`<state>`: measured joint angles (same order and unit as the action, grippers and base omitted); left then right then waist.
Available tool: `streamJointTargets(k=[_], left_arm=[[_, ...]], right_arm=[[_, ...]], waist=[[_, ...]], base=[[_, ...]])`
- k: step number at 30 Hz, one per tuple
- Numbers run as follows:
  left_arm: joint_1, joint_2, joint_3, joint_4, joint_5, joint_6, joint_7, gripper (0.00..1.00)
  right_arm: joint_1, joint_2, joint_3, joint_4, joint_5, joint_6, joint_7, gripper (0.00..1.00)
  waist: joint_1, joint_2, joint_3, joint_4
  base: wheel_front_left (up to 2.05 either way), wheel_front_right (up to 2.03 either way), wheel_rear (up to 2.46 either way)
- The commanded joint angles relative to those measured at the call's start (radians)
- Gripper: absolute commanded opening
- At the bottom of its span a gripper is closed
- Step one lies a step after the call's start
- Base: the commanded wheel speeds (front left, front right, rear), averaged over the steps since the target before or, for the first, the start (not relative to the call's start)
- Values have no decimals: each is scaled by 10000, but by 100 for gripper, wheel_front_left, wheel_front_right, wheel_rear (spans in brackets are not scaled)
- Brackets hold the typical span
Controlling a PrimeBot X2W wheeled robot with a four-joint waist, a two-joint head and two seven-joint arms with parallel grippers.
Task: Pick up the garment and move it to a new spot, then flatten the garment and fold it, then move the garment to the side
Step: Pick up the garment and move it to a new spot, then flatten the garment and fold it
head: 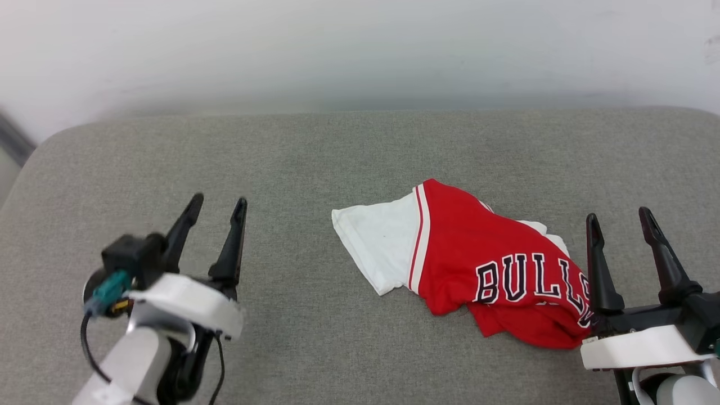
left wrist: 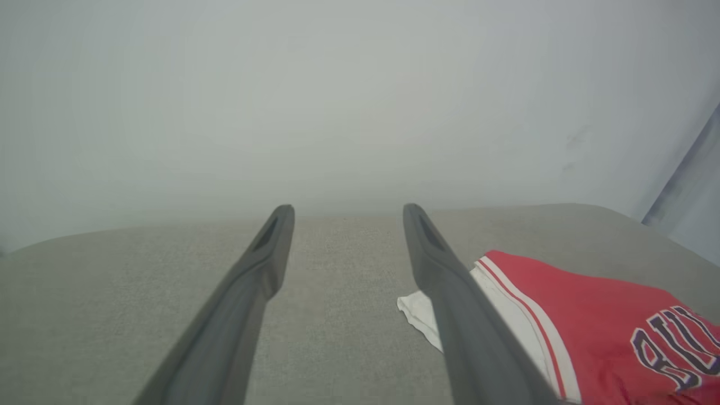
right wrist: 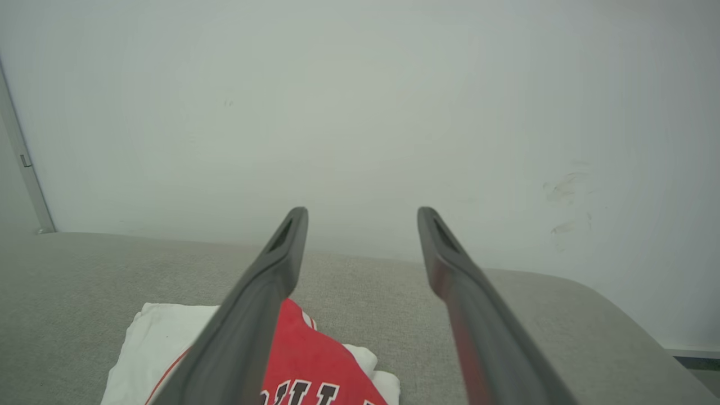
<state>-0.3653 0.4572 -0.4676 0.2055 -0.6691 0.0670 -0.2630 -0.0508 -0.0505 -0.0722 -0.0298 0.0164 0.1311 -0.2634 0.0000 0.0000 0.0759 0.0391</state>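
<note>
The garment (head: 472, 264), a red jersey with a white sleeve, striped trim and black "BULLS" lettering, lies crumpled on the grey cushion (head: 315, 163), right of centre. My left gripper (head: 216, 211) hovers open at the lower left, well apart from the cloth, with nothing between its fingers. At the lower right, my right gripper (head: 619, 220) stands open beside the jersey's right end, its left finger overlapping the red fabric's edge. The left wrist view has the garment (left wrist: 590, 320) to the right of my left gripper (left wrist: 349, 211). In the right wrist view the garment (right wrist: 315, 360) lies below and left of my right gripper (right wrist: 363, 214).
A pale wall (head: 360, 50) rises right behind the cushion's far edge. The cushion's rounded left corner (head: 50, 140) drops off beside a dark strip (head: 11, 140). Bare grey fabric stretches between the left gripper and the garment.
</note>
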Motion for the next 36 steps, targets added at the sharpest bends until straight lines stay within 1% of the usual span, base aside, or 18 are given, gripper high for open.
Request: streamJointTargets(k=[1,4,7,9,12,13,14,17,21,26,27,29,31,33,36], left_arm=[[741,-205,461,-547,207,-2,-24,100],[1768,-589,993,-1324,674,-59,-24,100],[2512,-1138,1416,-2067,1275,-279,-25,100],[2938,-1536,1762,-2431,1694,-324,-25,100],[3457,-2014,2031,-2500,2124,-542,-24,100],[3552,-2097,2071,-2475,2304,-656,-24,100],[3552,-2097,2071,-2475,2304,-656,-24,100],[3837,-2480,2286,-2375,2570,-998,-24,100],[3933,-2784,2590,-2119,2859,-1399,-24,100],[3654,-2757,2530,-1579,3071,-1702,-24,100],[3471,-2704,2439,-1456,3032,-1749,-18,100],[2963,-2514,2225,-1194,2971,-1826,330,100],[2386,-2331,2022,-939,2811,-1879,965,100],[1727,-1953,1679,-737,2845,-1919,1930,100],[496,-1533,1286,-631,2455,-1955,3542,100]], right_arm=[[157,5,4,-80,-33,-7,-20,100],[244,5,-19,-174,1,-7,-20,100],[366,5,-45,-218,68,-7,-20,100],[406,5,34,-230,104,-7,-20,100],[443,3,108,-265,146,-7,-20,100],[456,5,141,-282,155,-7,-20,100],[456,5,141,-282,155,-7,-20,100],[493,3,242,-312,69,-7,-20,100],[472,5,297,-326,17,-7,-20,100],[368,3,339,-401,24,-7,-20,100],[339,3,333,-420,5,-7,-20,100],[268,5,332,-462,-23,-7,-20,100],[169,5,359,-490,-57,-7,-20,100],[61,5,427,-519,-83,-7,-20,100],[-111,3,442,-557,-35,-7,-20,100]], waist=[[0,0,-37,0],[0,0,-121,27],[0,0,-201,47],[0,0,-251,40],[0,0,-317,44],[0,0,-327,43],[0,0,-327,43],[0,0,-337,45],[0,0,-287,25],[0,0,-75,-80],[0,0,0,-101],[0,0,217,-132],[0,0,462,-168],[0,0,718,-260],[0,0,1133,-397]], base=[[0,0,0],[0,0,0],[0,0,0],[0,0,0],[0,0,0],[0,0,0],[0,0,0],[0,0,0],[0,0,0],[0,0,0],[0,0,0],[0,0,0],[0,0,0],[0,0,0],[0,0,0]])
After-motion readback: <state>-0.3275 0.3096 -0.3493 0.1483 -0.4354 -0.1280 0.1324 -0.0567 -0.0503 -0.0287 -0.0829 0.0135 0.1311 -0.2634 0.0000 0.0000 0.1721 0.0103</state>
